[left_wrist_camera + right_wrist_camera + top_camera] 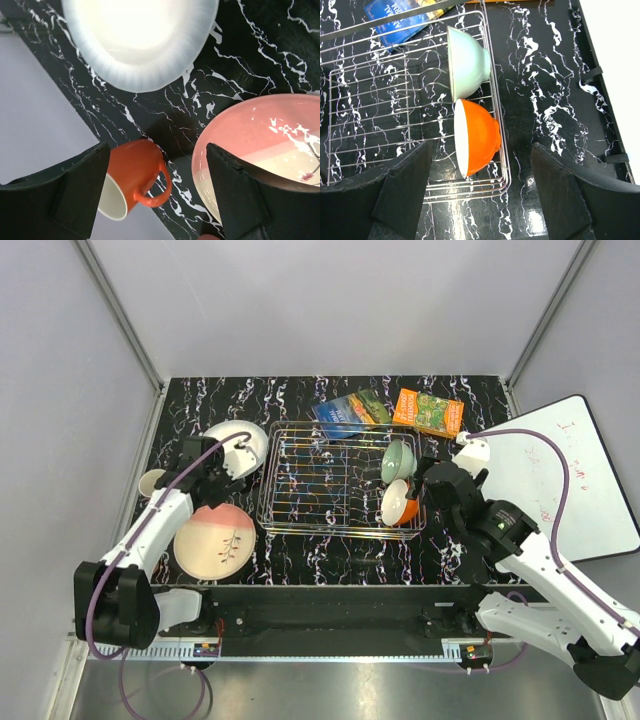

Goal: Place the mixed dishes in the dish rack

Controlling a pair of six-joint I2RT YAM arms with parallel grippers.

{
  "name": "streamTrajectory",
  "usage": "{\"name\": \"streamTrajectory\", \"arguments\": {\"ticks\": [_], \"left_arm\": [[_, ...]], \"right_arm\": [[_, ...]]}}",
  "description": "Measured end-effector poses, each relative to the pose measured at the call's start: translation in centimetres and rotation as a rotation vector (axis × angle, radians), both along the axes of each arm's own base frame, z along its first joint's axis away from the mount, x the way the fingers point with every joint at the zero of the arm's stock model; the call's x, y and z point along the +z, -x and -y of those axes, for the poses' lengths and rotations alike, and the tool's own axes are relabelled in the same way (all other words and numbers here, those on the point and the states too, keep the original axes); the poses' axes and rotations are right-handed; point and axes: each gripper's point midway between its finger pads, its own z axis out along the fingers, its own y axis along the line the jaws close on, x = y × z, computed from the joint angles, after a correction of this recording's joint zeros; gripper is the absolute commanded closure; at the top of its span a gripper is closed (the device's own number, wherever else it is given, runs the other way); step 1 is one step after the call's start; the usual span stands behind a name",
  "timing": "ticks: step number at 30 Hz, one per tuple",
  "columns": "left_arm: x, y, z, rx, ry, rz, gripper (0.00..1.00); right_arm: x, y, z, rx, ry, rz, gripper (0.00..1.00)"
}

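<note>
The silver wire dish rack [320, 480] stands mid-table. A pale green bowl [397, 460] and an orange-outside cream bowl [398, 503] stand on edge at its right end; both also show in the right wrist view, green [467, 62] and orange [480, 140]. My right gripper [424, 478] [481, 147] is open above the orange bowl and the rack's right rim [506, 165]. The white plate [240, 445] [140, 40], the pink-and-cream plate [213, 540] [265, 145] and the small cup [152, 483] [132, 177], upright, are on the left. My left gripper [205, 478] [157, 150] is open above them, the cup by its left finger.
A blue packet [348, 412] and an orange packet [428, 412] lie behind the rack. A white board [580, 475] leans off the table's right edge. Grey walls close in on the left, back and right. The cup stands near the table's left edge.
</note>
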Motion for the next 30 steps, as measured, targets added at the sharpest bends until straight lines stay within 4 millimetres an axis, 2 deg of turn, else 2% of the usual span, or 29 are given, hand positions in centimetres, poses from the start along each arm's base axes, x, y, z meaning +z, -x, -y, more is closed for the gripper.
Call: {"name": "streamTrajectory", "arguments": {"ticks": [6, 14, 21, 22, 24, 26, 28, 30], "left_arm": [[-2.5, -0.6, 0.1, -0.065, -0.047, -0.041, 0.17], [-5.5, -2.6, 0.3, -0.08, -0.064, -0.072, 0.18], [-6.5, -3.0, 0.3, -0.049, -0.029, -0.11, 0.17], [-6.1, -3.1, 0.3, -0.04, -0.006, -0.126, 0.14], [-4.2, -3.7, 0.1, -0.004, 0.07, -0.135, 0.12], [-0.5, -5.1, 0.0, 0.029, 0.171, -0.106, 0.1], [4.4, -7.4, -0.1, 0.054, 0.272, -0.013, 0.09], [7.9, -8.8, -0.6, 0.079, 0.342, 0.055, 0.09]], "right_arm": [[0.1, -0.1, 0.2, -0.012, 0.004, 0.008, 0.14], [-0.1, -0.2, 0.1, -0.013, 0.009, 0.001, 0.14], [-0.1, -0.2, 0.1, -0.013, 0.009, 0.001, 0.14], [-0.1, -0.2, 0.1, -0.013, 0.009, 0.001, 0.14], [-0.1, -0.2, 0.1, -0.012, 0.01, 0.0, 0.14], [-0.1, -0.2, 0.1, -0.012, 0.009, 0.0, 0.14], [-0.2, -0.3, 0.0, -0.012, 0.008, 0.0, 0.14], [-0.3, -0.4, -0.2, -0.008, 0.007, -0.003, 0.14]]}}
